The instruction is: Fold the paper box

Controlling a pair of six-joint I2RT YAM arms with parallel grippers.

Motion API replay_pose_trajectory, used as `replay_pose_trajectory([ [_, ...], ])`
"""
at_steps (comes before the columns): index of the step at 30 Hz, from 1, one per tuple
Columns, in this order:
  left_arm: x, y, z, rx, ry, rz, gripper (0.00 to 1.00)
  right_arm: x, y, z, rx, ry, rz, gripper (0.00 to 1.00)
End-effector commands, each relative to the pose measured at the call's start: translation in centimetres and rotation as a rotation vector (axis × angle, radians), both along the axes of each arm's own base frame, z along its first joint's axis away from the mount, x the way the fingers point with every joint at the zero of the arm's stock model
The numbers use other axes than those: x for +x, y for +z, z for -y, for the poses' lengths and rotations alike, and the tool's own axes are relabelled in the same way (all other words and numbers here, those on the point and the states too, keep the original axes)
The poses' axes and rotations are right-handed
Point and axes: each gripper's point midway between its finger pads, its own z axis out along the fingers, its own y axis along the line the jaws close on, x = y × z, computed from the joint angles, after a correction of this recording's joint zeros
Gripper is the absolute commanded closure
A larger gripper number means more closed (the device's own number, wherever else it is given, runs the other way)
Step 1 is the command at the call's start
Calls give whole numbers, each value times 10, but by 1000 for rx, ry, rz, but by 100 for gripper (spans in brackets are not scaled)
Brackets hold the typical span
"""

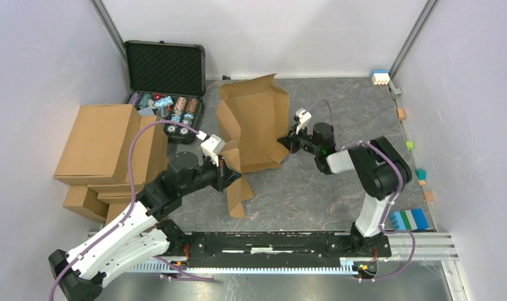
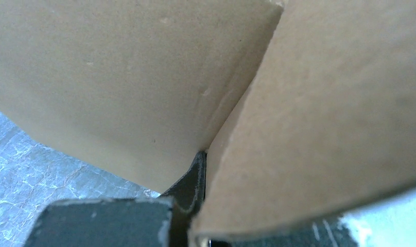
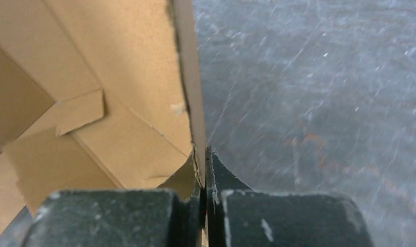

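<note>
The paper box (image 1: 254,122) is a brown corrugated die-cut sheet, partly raised, with flaps standing up in the middle of the table. My left gripper (image 1: 224,169) is shut on its near left flap, which hangs down toward the table front. In the left wrist view the cardboard (image 2: 144,87) fills the frame and the jaws pinch its edge (image 2: 203,170). My right gripper (image 1: 287,142) is shut on the sheet's right edge. In the right wrist view the cardboard wall (image 3: 188,92) runs straight into the closed jaws (image 3: 203,172), with inner flaps (image 3: 82,110) to the left.
A pile of ready-made brown cartons (image 1: 106,150) stands at the left. An open black foam-lined case (image 1: 165,69) with small colourful items sits behind them. Small coloured blocks (image 1: 409,219) lie along the right wall. The table top (image 1: 351,106) is grey.
</note>
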Motion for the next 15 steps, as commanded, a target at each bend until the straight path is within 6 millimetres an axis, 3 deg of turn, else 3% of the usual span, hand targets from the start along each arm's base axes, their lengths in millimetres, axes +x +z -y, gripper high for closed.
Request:
replay_pose_trajectory([
  [1, -20, -16, 4, 39, -104, -72, 98, -27, 28, 16, -16, -145, 83, 100],
  [3, -20, -16, 6, 26, -108, -67, 98, -46, 26, 32, -17, -254, 70, 100],
  [5, -23, -15, 10, 2, -127, -72, 98, -64, 12, 59, -77, -430, 25, 100],
  [9, -33, -18, 23, -58, -198, -109, 98, -94, -12, 86, -149, -641, -75, 100],
  [13, -41, -24, 36, -96, -255, -147, 98, -111, -23, 92, -161, -795, -139, 100],
  [15, -43, -27, 41, -99, -268, -154, 98, -114, -19, 80, -145, -808, -142, 100],
])
